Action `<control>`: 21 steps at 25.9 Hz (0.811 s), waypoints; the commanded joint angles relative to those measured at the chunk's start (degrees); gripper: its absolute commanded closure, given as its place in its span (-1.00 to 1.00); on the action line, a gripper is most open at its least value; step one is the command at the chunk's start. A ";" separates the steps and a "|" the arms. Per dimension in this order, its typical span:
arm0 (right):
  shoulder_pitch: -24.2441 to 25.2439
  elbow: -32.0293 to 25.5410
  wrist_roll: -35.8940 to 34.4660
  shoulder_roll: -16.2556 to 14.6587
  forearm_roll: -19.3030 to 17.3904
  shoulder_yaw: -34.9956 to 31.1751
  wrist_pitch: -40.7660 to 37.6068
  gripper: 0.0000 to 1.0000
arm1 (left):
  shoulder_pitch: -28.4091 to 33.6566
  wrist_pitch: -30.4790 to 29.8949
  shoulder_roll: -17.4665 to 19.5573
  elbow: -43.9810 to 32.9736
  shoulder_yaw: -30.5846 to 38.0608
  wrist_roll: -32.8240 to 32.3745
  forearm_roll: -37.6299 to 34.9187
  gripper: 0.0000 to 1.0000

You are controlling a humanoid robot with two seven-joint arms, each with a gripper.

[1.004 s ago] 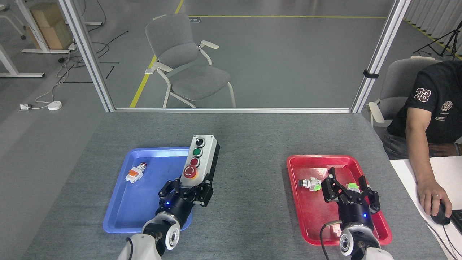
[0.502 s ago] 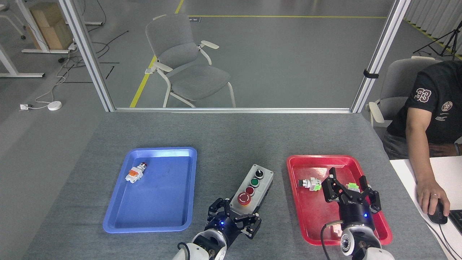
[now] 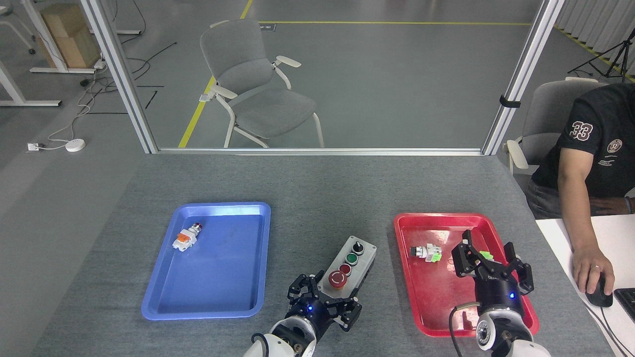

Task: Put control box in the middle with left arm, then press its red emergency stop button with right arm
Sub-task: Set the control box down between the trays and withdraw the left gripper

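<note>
The control box [image 3: 349, 266] lies on the grey table [image 3: 317, 188] in the strip between the blue tray [image 3: 163, 292] and the red tray [image 3: 421, 307], angled so its black knob end points up and to the right, with bare table on both long sides and a wide clear stretch of table beyond it toward the glass partition [image 3: 317, 74]. The left gripper [image 3: 323, 307] is releasing the box's near end, its claws opening at the two sides just below the red emergency stop button [image 3: 338, 279], close to the table's front edge. The right gripper [image 3: 493, 265] hovers over the red tray with its claws spread apart, holding nothing, above a small green-and-white part [image 3: 427, 252] and a second green piece partly hidden behind the claws. A white-and-orange push button part [image 3: 185, 239] lies alone in the upper left of the blue tray. Compared with half a second ago, the box sits slightly lower and nearer the robot (a second ago it was still over the blue tray's right edge), and the right gripper has shifted a little to the right. At the right edge a person's hand [image 3: 590, 267] rests on a mouse [image 3: 598, 295]; the black shirt [image 3: 603, 139] reads "33" on the sleeve, and its other printing is too small to read.
</note>
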 commanded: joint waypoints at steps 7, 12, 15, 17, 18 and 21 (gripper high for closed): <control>-1.49 0.00 -0.16 -0.03 0.06 1.28 -2.79 -0.06 | 9.00 0.30 9.28 -15.36 0.85 0.36 0.74 -0.97; -3.78 0.09 -0.07 0.14 0.15 6.64 -9.99 1.00 | 20.86 -0.40 18.51 -29.95 4.10 0.44 3.20 -0.97; -6.15 0.18 -0.07 0.32 0.32 12.00 -12.80 1.00 | 26.92 -2.16 21.41 -35.92 9.72 0.53 3.38 -0.98; -7.29 0.18 0.01 0.41 0.50 15.60 -12.81 1.00 | 29.47 -4.27 21.59 -38.04 15.26 0.53 3.38 -0.98; -7.64 0.18 0.01 0.58 0.50 17.19 -12.89 1.00 | 30.00 -5.50 21.59 -38.39 18.69 0.71 3.55 -0.98; -7.91 0.44 0.10 0.76 0.85 22.63 -13.16 1.00 | 30.00 -9.54 20.88 -38.65 29.76 1.50 6.10 -0.98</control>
